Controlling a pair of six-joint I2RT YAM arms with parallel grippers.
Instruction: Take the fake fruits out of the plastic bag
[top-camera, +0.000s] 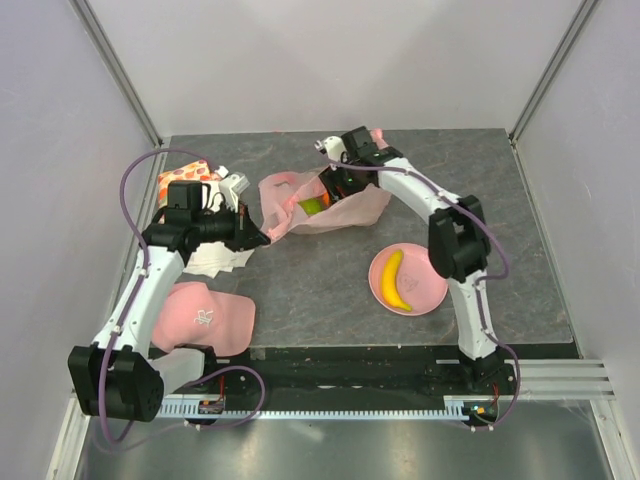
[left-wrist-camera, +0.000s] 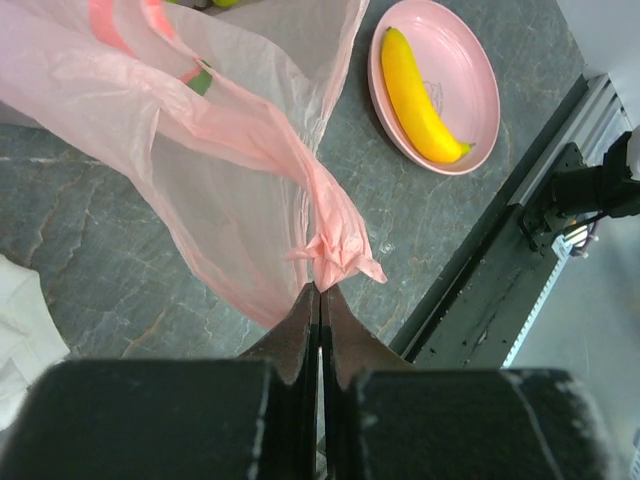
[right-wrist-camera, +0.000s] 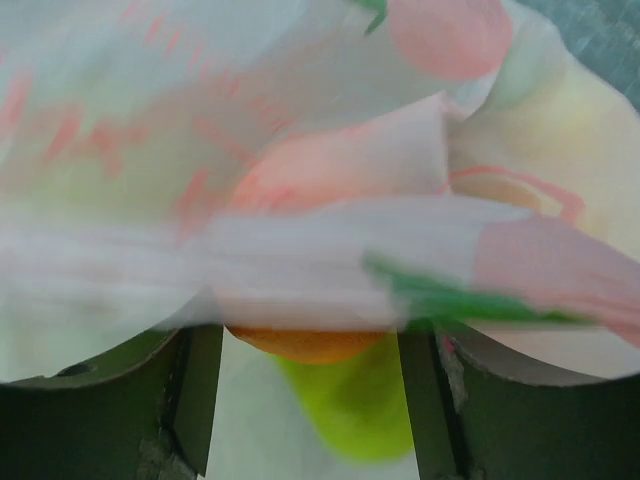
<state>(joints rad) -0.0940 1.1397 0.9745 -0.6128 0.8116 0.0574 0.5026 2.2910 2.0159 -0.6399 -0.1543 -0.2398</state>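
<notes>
**A:** How do the left jaws stand?

**B:** Clenched. The left gripper (left-wrist-camera: 320, 296) pinches a twisted, crumpled tip of the plastic bag (left-wrist-camera: 200, 150), and the film runs stretched away from that point.

**A:** And the right?

**B:** The right gripper (right-wrist-camera: 310, 400) is closed on a wide object, pushed into the bag's mouth, with film draped across its fingers (right-wrist-camera: 190, 390). Between them show an orange (right-wrist-camera: 305, 345) and a green apple (right-wrist-camera: 350, 415), both blurred.

**A:** The bag itself?

**B:** It is thin, crinkled, translucent pale pink, with red and green print. It lies on the grey table (top-camera: 300, 290) between the two grippers, toward the far side.

**A:** Any fruit outside it?

**B:** A banana (left-wrist-camera: 415, 90) lies on the pink plate (left-wrist-camera: 472, 75), near the bag on the right arm's side.
</notes>
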